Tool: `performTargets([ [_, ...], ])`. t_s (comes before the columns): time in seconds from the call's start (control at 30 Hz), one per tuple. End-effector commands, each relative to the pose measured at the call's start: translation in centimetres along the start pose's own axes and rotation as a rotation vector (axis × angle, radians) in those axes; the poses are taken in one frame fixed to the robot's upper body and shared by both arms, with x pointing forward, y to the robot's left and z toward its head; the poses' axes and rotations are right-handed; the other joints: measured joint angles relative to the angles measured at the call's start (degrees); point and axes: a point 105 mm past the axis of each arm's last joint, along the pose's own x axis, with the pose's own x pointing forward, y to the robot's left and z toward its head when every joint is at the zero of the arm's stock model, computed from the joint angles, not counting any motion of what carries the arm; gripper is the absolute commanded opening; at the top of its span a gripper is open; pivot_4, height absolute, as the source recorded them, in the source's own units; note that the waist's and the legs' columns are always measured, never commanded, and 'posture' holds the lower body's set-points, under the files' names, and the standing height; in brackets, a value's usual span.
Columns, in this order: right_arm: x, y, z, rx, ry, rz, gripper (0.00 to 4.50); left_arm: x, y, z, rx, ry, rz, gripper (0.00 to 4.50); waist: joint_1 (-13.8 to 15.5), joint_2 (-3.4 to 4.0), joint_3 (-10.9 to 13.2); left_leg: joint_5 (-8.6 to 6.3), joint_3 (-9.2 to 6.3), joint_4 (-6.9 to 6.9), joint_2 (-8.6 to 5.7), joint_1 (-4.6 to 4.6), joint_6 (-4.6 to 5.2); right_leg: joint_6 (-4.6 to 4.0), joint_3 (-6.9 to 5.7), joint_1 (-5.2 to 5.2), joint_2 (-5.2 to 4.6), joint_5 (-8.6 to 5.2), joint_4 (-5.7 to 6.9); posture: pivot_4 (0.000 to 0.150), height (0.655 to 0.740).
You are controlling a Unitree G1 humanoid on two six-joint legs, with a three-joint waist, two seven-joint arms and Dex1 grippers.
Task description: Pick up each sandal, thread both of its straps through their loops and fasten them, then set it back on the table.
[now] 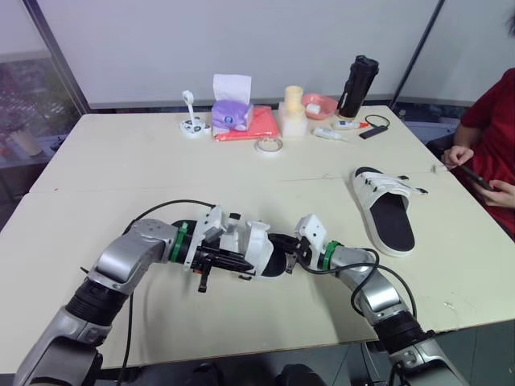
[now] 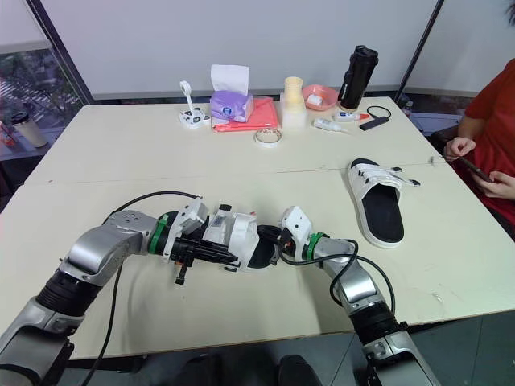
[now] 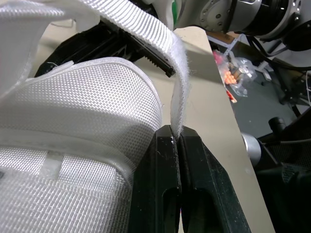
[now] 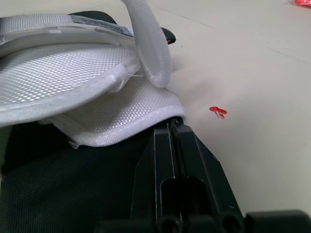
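The left fingers are pinching shut on the fuzzy tip of a white strap, and very little webbing is sitting between them. The right fingers are clamping closed on the hem of the mesh flap of the same sandal. That sandal is lying low between the two arms at about 6 o'clock on the counter; I cannot tell whether it is touching the surface.

The shallow pinch is probably the main risk: any pull toward the loop may be dragging the tip free. If the arms are tugging apart, the hem could slip out too. The strap could also be twisting on its way in.

The second sandal is waiting at 2 o'clock, well apart.
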Motion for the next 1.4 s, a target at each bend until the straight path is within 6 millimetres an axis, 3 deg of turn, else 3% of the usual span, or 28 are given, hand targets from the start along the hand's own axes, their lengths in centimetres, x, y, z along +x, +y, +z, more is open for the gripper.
performTargets([
  [0.03,-1.3,2.5,-7.9,0.16,0.291,0.026,0.0,-0.4,0.3,0.3,-0.041,-0.021,0.019,1.78,0.0,0.0,0.0,0.0,0.0,0.0,0.0,0.0,0.0,0.0,0.0,0.0,0.0,0.0,0.0,0.15,0.74],
  [0.2,-1.4,2.4,-8.0,0.161,0.294,0.022,0.0,-1.8,-0.3,2.8,-0.106,-0.15,0.027,4.23,0.0,0.0,0.0,0.0,-0.01,0.01,0.0,0.0,0.01,0.01,-0.01,0.0,0.02,0.0,0.03,0.15,0.74],
  [0.37,-1.5,2.5,-8.2,0.166,0.299,0.024,0.0,-3.6,-1.5,3.7,-0.194,-0.233,0.05,4.23,0.0,-0.01,0.0,0.0,0.0,0.01,0.0,0.0,0.01,0.02,-0.01,0.0,0.02,0.01,0.05,0.15,0.74],
  [0.6,-1.3,2.7,-8.3,0.169,0.304,0.042,0.0,-3.8,-4.3,-0.7,-0.252,-0.088,0.057,4.23,0.0,0.01,0.0,0.0,-0.04,-0.01,0.02,0.05,-0.01,0.0,-0.01,-0.07,-0.02,0.0,0.02,0.15,0.74],
  [0.93,-1.4,2.5,-8.4,0.166,0.309,0.047,0.0,-1.8,-1.8,-2.9,-0.166,-0.033,0.156,4.23,0.0,-0.07,-0.1,-0.01,-0.02,-0.03,0.01,0.04,-0.02,-0.25,0.04,-0.12,-0.1,-0.12,-0.03,0.15,0.74],
  [1.4,-2.0,2.6,-8.7,0.175,0.316,0.03,0.0,-0.4,-0.7,-1.5,-0.171,-0.091,0.089,4.23,0.9,-0.07,-0.3,0.02,-0.02,0.02,-0.03,0.05,0.03,-0.33,0.03,-0.1,-0.19,-0.13,-0.06,0.15,0.74],
])
